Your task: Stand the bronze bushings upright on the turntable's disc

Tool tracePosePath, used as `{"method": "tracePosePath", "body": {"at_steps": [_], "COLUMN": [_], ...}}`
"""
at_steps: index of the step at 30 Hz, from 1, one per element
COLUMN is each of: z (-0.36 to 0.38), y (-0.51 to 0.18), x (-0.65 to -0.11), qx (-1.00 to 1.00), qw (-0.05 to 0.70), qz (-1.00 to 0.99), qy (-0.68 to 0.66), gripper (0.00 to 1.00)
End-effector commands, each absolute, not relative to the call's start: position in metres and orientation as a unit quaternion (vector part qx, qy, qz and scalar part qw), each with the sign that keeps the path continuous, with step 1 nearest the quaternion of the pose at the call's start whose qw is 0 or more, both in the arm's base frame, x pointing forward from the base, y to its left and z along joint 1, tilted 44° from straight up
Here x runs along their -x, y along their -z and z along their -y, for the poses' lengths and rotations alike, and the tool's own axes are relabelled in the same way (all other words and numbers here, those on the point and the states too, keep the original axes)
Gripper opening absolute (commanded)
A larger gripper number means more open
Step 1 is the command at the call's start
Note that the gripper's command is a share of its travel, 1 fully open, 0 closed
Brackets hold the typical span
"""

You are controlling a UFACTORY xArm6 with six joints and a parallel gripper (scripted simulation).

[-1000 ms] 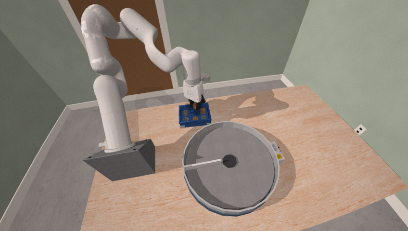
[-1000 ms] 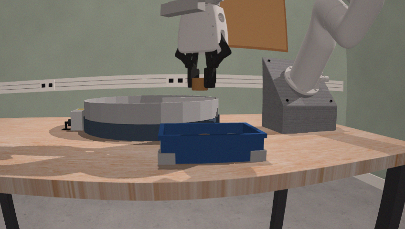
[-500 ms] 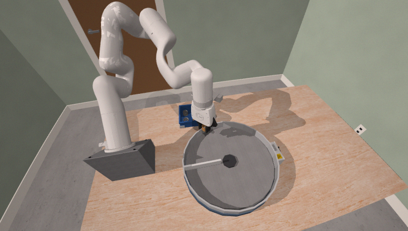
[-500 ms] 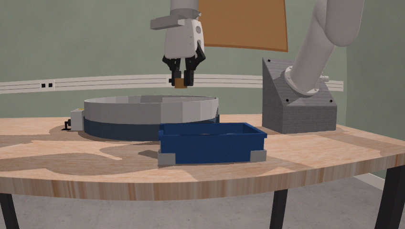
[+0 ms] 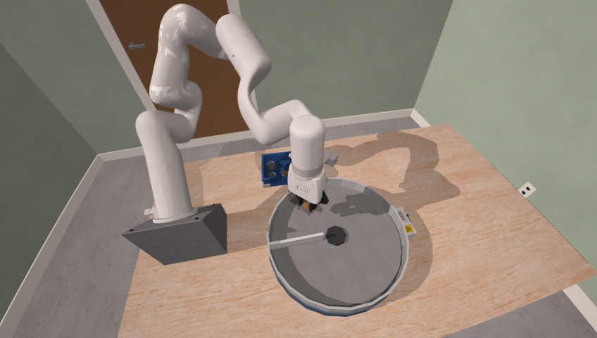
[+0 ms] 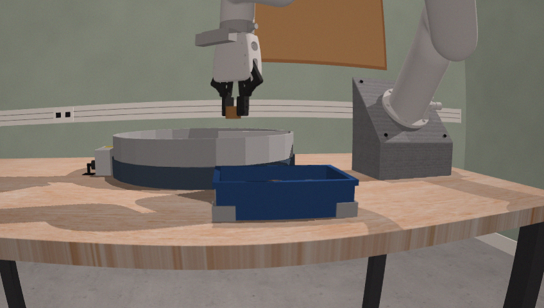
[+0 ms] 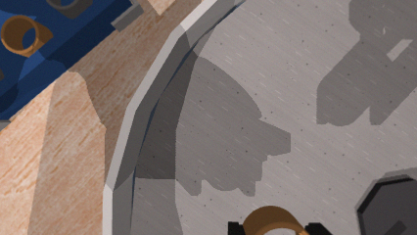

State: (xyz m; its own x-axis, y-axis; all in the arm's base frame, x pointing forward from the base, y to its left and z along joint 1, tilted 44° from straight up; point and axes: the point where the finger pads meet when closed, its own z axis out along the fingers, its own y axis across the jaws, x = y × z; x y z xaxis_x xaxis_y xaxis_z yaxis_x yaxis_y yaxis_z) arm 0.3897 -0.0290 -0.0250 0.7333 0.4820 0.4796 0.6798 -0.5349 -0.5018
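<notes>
I am holding one bronze bushing (image 6: 231,111) clamped between my gripper's (image 6: 233,108) fingers, hanging in the air above the turntable (image 6: 202,146), just inside its rim on the crate side. The bushing is not touching the disc (image 5: 335,255); its open end is facing down toward the grey surface. One dark hub (image 5: 336,235) is sitting at the disc's centre, well apart from my gripper, with one pale bar (image 5: 296,241) reaching from it to the rim. One blue crate (image 6: 284,190) is standing beside the turntable. In it I am counting one bronze bushing (image 7: 25,35) and two steel bushings (image 5: 271,164); the arm is hiding the rest.
</notes>
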Motion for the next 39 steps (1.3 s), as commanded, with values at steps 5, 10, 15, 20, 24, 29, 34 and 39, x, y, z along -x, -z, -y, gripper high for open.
{"method": "tracePosePath", "body": {"at_steps": [5,10,15,20,24,29,34,39], "z": [0.031,0.031,0.024,0.015,0.014,0.014,0.014,0.013], "y": [0.025,0.025,0.032,0.042,0.044,0.044,0.044,0.045], "x": [-0.391,-0.391,-0.391,-0.392,-0.392,-0.392,-0.392,-0.392], "qx": [0.865,0.865,0.865,0.865,0.865,0.865,0.865,0.865], "qw": [0.345,0.345,0.345,0.345,0.345,0.345,0.345,0.345], "qz": [0.336,0.336,0.336,0.336,0.336,0.336,0.336,0.336], "qy": [0.144,0.144,0.144,0.144,0.144,0.144,0.144,0.144], "gripper": [0.0,0.0,0.0,0.0,0.0,0.0,0.0,0.0]}}
